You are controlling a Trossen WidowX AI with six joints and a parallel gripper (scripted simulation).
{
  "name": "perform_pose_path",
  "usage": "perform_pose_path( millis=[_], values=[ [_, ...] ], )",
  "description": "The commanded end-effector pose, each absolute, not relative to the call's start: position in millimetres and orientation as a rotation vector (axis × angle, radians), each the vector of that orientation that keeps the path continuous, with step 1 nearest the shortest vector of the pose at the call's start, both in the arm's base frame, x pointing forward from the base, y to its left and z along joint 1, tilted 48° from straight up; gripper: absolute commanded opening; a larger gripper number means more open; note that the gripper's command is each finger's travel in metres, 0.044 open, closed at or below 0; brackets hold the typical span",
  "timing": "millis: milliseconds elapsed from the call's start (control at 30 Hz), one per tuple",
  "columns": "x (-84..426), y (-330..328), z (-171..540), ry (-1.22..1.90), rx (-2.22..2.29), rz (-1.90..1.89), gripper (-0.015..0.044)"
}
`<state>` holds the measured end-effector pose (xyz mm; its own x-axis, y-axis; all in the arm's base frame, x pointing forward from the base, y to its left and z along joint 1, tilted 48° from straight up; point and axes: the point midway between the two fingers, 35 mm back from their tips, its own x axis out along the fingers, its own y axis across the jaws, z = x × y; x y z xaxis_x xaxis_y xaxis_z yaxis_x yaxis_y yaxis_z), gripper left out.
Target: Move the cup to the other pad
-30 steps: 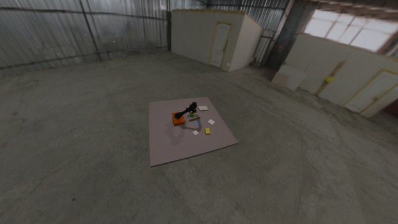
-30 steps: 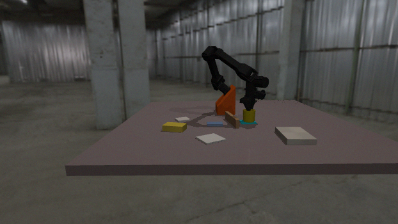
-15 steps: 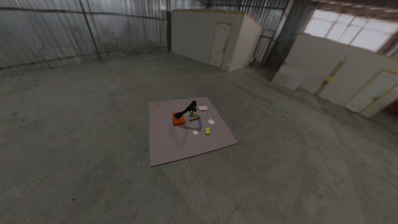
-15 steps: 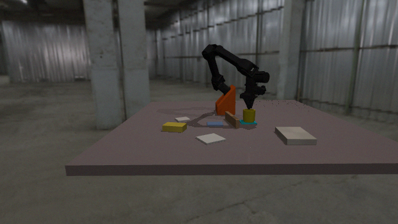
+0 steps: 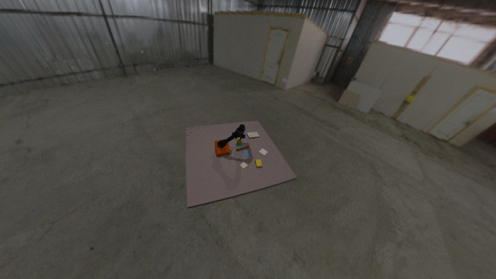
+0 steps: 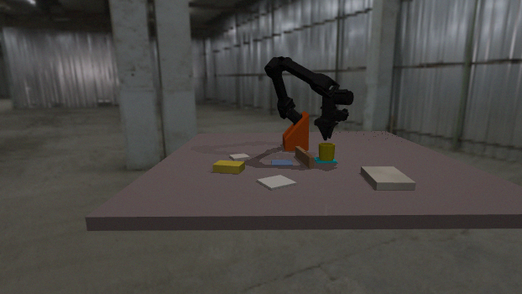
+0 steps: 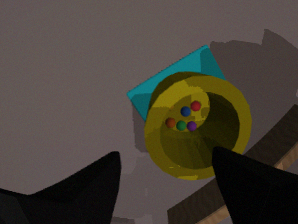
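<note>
The yellow cup (image 5: 239, 142) (image 6: 326, 152) (image 7: 242, 120) stands upright on the teal pad (image 6: 333, 161) (image 7: 170, 75). Several coloured marbles (image 7: 186, 111) lie inside it on its floor. The blue pad (image 5: 245, 153) (image 6: 281, 162) lies on the other side of the low wooden wall and bears nothing. My gripper (image 6: 327, 139) (image 7: 166, 157) is open and empty. Its fingertips are just above the cup's rim in the exterior view, clear of the cup.
The wooden wall (image 5: 242, 147) (image 6: 304, 157) (image 7: 192, 210) stands close beside the cup, between the two pads. A yellow block (image 5: 258, 163) (image 6: 228, 167), a thick cream slab (image 5: 253, 135) (image 6: 388, 178) and two thin white tiles (image 5: 263, 151) (image 6: 276, 181) lie around.
</note>
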<state>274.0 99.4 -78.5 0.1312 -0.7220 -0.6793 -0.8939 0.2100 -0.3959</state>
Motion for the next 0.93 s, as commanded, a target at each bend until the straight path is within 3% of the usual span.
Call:
perform_pose_path(
  millis=[0, 167, 900],
  values=[
    [274.0, 99.4, -78.7, 1.628, -1.552, 0.253, 0.033],
    [273.7, 105.1, -73.9, 1.627, -1.55, 0.255, 0.044],
    [268.4, 142.4, -36.3, 1.62, -1.551, 0.258, 0.044]
  ],
)
